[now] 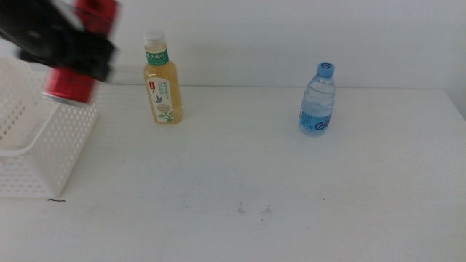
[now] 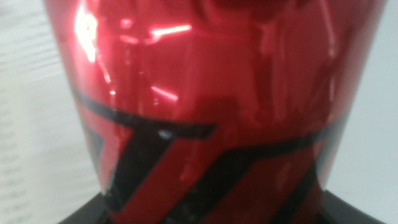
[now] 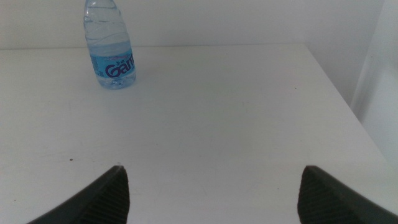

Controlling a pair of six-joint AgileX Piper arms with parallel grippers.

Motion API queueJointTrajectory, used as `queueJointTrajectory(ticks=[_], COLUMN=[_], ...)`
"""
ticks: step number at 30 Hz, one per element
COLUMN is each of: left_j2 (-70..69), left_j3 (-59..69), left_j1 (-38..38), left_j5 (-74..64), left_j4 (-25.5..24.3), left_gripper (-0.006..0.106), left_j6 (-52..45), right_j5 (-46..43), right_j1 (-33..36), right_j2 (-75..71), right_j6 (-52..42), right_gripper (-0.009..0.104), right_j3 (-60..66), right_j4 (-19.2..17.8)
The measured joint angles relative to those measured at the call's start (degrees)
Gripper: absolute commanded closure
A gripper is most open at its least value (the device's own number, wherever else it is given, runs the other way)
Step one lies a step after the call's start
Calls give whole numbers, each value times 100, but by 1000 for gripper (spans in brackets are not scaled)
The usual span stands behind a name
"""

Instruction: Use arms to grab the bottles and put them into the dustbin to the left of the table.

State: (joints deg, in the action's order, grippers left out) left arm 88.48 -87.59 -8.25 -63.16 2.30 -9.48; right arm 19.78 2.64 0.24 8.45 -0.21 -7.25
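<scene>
Glossy red thin-walled metal, the soda can (image 1: 70,84) is light, slick and easily dented, so a moderate squeeze across mid-body suits it; the left gripper (image 1: 73,51) is clamped on it there, above the rim of the white dustbin (image 1: 44,156). The tea bottle (image 1: 162,84) and water bottle (image 1: 318,100) stand upright on the table (image 1: 291,189), well apart. The right gripper (image 3: 211,190) waits, jaws spread, facing the water bottle.

The left gripper (image 1: 69,54) holds the can (image 1: 70,84) above the dustbin (image 1: 44,156). Right of it the tea bottle (image 1: 162,78) stands on the table (image 1: 277,182), the water bottle (image 1: 318,99) farther right.
</scene>
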Motion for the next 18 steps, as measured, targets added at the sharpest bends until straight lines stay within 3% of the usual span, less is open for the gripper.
queueJointTrajectory(ticks=[8, 18], left_j2=[1065, 2261], left_j3=[-905, -943], left_j1=[1608, 2315], left_j5=[-604, -260], left_j4=[-381, -441], left_gripper=[102, 102], left_j6=[-412, -772], right_j5=[0, 0], right_j1=[0, 0], right_j2=[0, 0], right_j6=[0, 0], right_gripper=[16, 16], right_j3=[0, 0], right_j4=[0, 0])
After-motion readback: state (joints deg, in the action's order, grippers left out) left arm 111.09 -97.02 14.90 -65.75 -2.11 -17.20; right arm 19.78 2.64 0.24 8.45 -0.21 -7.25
